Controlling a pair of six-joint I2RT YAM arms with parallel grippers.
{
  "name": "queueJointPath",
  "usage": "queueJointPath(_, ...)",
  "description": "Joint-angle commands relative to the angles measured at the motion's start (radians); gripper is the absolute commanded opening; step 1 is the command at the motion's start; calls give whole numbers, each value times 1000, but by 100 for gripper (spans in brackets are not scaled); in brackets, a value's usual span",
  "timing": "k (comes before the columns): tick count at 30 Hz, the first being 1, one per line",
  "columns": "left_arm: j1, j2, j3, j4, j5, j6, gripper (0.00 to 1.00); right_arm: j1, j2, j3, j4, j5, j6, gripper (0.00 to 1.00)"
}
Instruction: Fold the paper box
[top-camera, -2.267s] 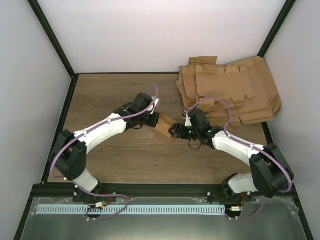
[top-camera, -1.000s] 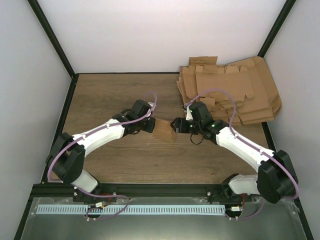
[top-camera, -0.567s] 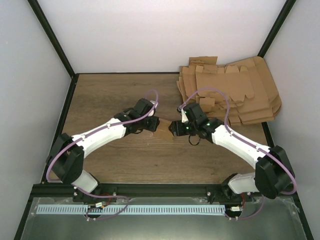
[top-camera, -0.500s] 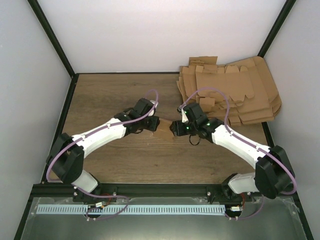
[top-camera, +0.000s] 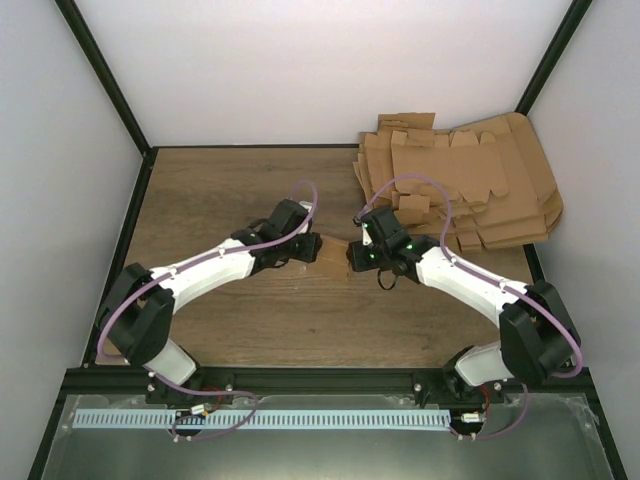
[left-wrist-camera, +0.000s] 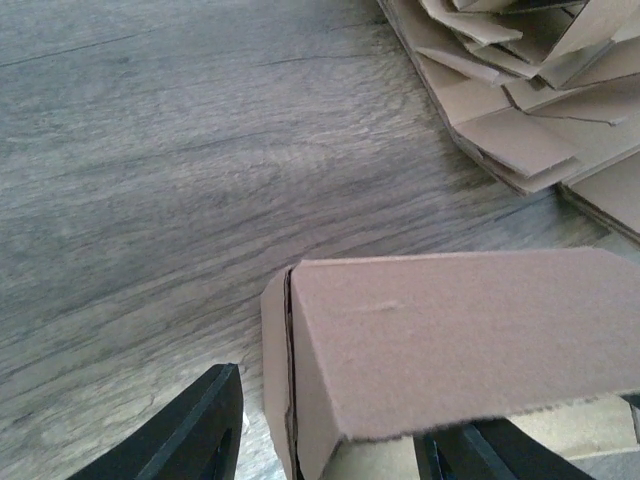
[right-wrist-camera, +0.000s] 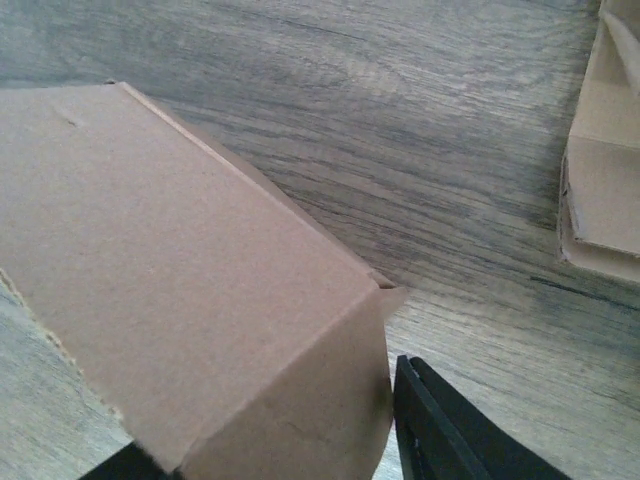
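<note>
The paper box (top-camera: 334, 247) is a small folded brown box at mid-table, mostly hidden in the top view between the two grippers. My left gripper (top-camera: 308, 247) is at its left end. In the left wrist view the box (left-wrist-camera: 450, 340) lies between my fingers (left-wrist-camera: 190, 440), with a narrow gap to the left finger, and overhangs the right one; this gripper (left-wrist-camera: 335, 410) looks open. My right gripper (top-camera: 356, 256) is at the box's right end. In the right wrist view the box (right-wrist-camera: 190, 290) fills the jaws and the right finger (right-wrist-camera: 450, 430) presses its side.
A pile of flat brown cardboard sheets (top-camera: 470, 185) lies at the back right, close behind the right arm; its edges also show in the left wrist view (left-wrist-camera: 520, 110) and the right wrist view (right-wrist-camera: 605, 180). White walls and black frame posts enclose the wooden table (top-camera: 220, 190).
My left gripper has opened, and my right gripper has partly closed at the box and shifted slightly towards the back. The box now shows about as much from above as a moment ago.
</note>
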Motion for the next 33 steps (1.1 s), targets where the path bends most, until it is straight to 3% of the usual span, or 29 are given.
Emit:
queueJointPath(1, -4, 34, -13, 62, 1, -24, 48, 9, -1, 32, 14, 30, 26, 34)
queueJointPath(11, -12, 40, -65, 117, -12, -72, 48, 9, 50, 123, -49, -97, 223, 18)
queueJointPath(33, -86, 93, -43, 71, -159, -30, 46, 7, 58, 253, -178, -107, 355, 14)
